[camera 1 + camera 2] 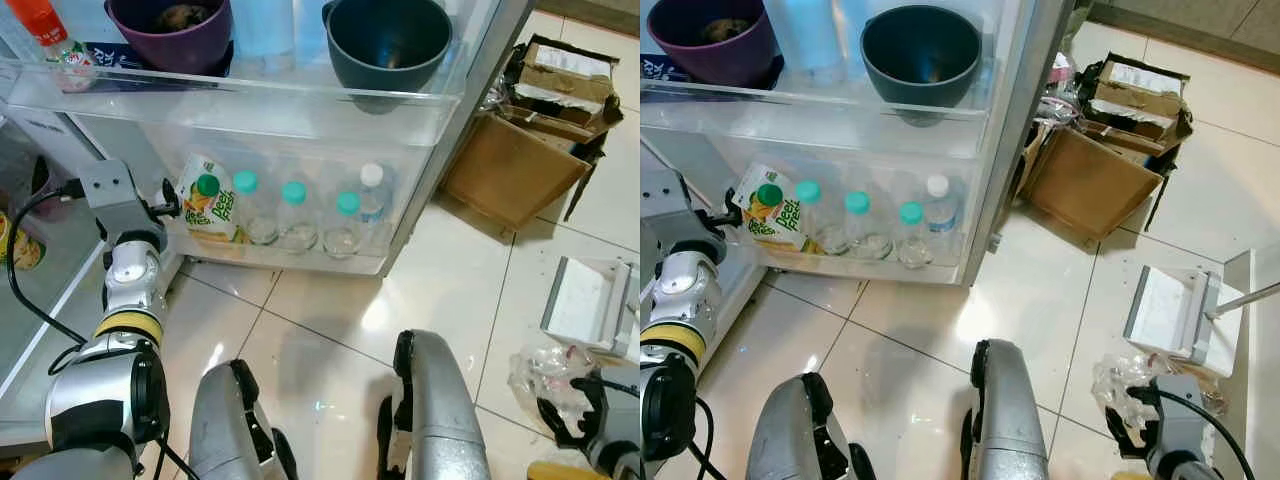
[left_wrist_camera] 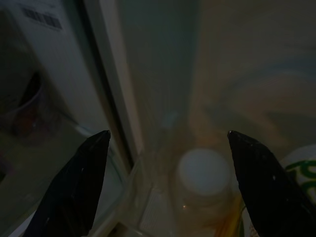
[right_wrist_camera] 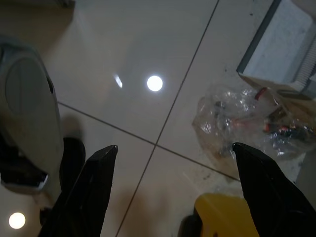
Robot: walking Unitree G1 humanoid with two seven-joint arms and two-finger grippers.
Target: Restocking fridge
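The juice pouch [image 1: 210,205] stands in the lower door bin [image 1: 300,255] of the fridge, at the bin's nine-o'clock end, touching the first of four capped bottles [image 1: 292,215] lined up toward three o'clock. Its long axis is close to upright, tipped slightly so that the green cap [image 1: 207,185] leans toward the bottles; the printed face is turned outward.

The left gripper [image 2: 165,163] is held at the bin's nine-o'clock edge, just beside the pouch, with its fingers [image 2: 74,187] spread and nothing between them; a pale cap and the pouch's print are made out dimly ahead. The right gripper [image 3: 173,192] hangs released over the floor near a crumpled plastic bag [image 3: 247,118].

Trouble is judged most likely from the pouch being soft and already tilted: a finger dragged across it on withdrawal could topple it onto the bottles or pull it over the bin's wall. The cable [image 1: 30,260] by the wrist could also be caught on the fridge shelf edge.
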